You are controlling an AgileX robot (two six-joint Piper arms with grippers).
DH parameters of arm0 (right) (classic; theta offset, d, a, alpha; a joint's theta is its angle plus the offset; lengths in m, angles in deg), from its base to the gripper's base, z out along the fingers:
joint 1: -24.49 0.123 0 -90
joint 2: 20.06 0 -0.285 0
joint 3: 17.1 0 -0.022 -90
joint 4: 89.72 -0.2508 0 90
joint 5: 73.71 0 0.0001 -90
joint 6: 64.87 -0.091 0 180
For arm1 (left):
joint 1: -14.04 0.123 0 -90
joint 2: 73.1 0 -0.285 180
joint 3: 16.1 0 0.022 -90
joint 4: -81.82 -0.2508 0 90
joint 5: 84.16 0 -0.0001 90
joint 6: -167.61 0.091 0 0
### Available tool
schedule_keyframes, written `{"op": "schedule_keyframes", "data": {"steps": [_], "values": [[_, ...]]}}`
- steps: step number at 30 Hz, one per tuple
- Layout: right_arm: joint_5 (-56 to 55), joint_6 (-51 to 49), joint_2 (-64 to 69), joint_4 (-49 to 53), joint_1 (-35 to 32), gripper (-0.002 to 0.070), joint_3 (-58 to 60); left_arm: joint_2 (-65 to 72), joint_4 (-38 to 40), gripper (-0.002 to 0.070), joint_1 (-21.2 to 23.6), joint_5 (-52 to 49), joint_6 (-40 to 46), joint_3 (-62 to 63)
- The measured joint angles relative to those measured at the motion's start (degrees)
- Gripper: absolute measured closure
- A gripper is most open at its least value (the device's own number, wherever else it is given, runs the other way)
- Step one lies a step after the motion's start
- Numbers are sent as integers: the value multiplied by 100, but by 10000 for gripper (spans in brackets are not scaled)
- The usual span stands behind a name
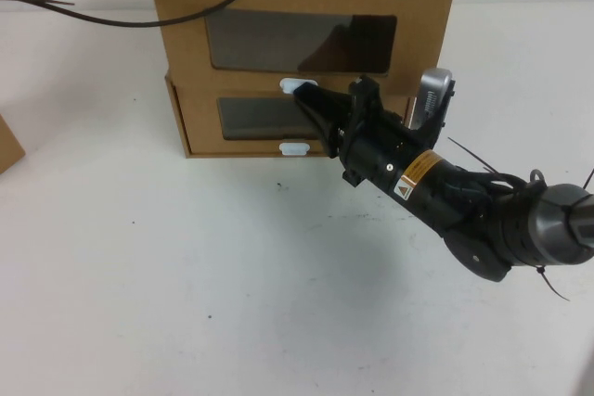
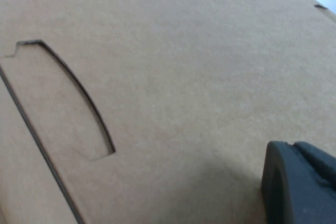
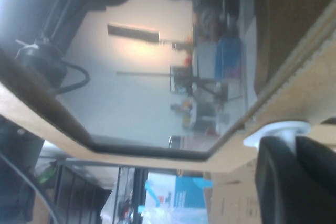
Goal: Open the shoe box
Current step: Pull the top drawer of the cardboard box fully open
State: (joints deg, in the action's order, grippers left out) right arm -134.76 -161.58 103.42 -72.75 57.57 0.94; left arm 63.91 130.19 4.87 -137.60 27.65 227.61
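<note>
On the white tabletop [image 1: 186, 275] the right arm [image 1: 464, 210] comes in from the near right side and reaches forward to two brown boxes, one on top of the other. The right end effector [image 1: 304, 93] is closed, and its tips pinch the white pull tab [image 1: 290, 86] at the lower edge of the upper shoe box [image 1: 186, 6]. Just under it is the lower shoe box [image 1: 197, 120], with its own white tab [image 1: 295, 147] free (nothing touches it). Each box has a dark window in its front. The front of the upper box stands a little nearer than that of the lower one. In front, a black cable [image 1: 139, 16] hangs across the upper box. The left end effector [image 2: 299, 182] is very close to a plain cardboard surface [image 2: 184, 77] with a cut flap; if it is open or closed, I cannot tell.
</note>
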Motion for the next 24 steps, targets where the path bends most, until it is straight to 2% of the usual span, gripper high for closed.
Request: {"op": "schedule_keyframes", "data": {"steps": [6,24], "values": [[-142,-209,-52,269,0,677,151,0,0,680,0,0,0,0],[-499,-283,-886,651,-300,678,1580,0,179,680,-47,-277,-34,0]]}}
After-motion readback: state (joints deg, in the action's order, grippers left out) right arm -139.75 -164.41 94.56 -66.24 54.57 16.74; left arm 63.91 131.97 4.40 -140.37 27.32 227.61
